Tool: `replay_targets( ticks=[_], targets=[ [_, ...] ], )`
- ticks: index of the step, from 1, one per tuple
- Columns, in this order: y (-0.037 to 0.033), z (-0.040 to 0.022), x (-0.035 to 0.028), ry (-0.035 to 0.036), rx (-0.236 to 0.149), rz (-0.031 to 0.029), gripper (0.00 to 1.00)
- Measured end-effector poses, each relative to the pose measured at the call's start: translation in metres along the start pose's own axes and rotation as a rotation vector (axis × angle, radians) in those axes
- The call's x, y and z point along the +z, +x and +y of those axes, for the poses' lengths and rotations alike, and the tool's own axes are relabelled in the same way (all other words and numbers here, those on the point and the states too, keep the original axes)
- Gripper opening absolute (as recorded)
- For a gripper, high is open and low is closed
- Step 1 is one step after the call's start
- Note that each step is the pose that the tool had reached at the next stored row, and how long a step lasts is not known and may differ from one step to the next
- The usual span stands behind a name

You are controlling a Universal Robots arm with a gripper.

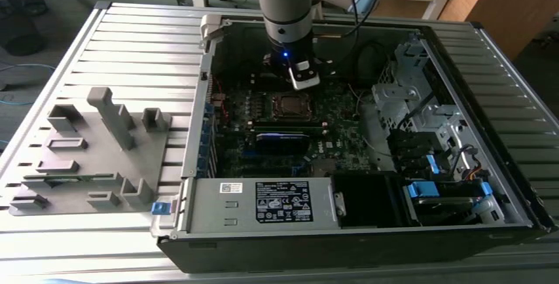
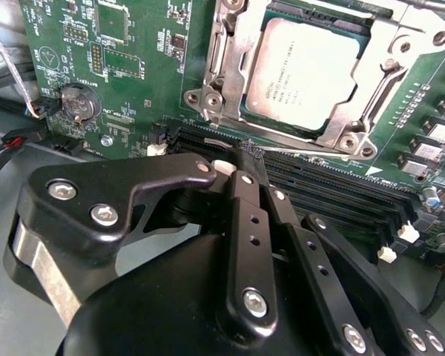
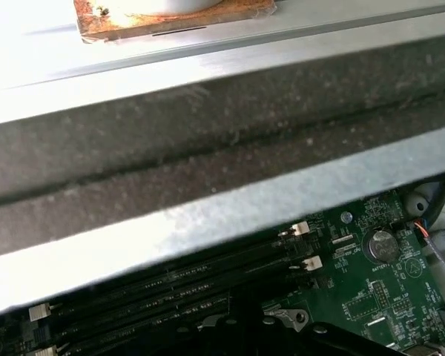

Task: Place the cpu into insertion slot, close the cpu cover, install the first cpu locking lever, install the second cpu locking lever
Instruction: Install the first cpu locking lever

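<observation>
1. Reaching down into the open computer case (image 1: 196, 127) on the slatted table (image 1: 131, 42), the arm (image 1: 287, 2) has its wrist over the motherboard (image 1: 336, 133), close to the socket. Its dark tip is hard to pick out against the board in the exterior view.
2. In the second wrist view the gripper (image 2: 246, 157) has its jaws pressed together, and the black fingers (image 2: 241, 200) meet in one narrow tip.
3. That tip lies at a thin locking lever (image 2: 289, 146), a rod along the socket edge beside the memory slots (image 2: 334, 189). The fingers hide whether the tip touches the rod.
4. The cpu (image 2: 304, 70) lies flat in the insertion slot (image 2: 319, 13), of which just a dark strip shows around the chip.
5. The cpu cover (image 2: 224, 70) lies down over the chip's edges, with its window framing the silver top. One corner is cut off, and whether the rod is hooked cannot be made out.
6. In the first wrist view a broad grey metal band (image 3: 208, 148) crosses before the board. I cannot tell what it belongs to. Past it show more slots and a coin battery (image 3: 380, 243).
7. A grey fixture (image 1: 96, 146) sits on the exterior view's left of the case, and what its recesses contain is too small to tell.
</observation>
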State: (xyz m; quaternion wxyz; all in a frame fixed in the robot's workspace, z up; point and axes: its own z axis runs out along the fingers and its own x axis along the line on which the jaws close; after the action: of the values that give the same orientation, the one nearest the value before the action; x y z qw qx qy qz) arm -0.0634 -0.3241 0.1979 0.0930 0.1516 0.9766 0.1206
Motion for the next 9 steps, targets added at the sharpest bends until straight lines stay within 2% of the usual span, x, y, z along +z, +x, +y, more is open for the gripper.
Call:
replay_targets(
  ticks=[6,9],
  targets=[
    [0.0004,0.0002,0.0003,0.0,0.001,-0.0003,0.11],
    [0.0006,0.0,0.0011,-0.0011,0.0,-0.0036,0.11]
  ],
)
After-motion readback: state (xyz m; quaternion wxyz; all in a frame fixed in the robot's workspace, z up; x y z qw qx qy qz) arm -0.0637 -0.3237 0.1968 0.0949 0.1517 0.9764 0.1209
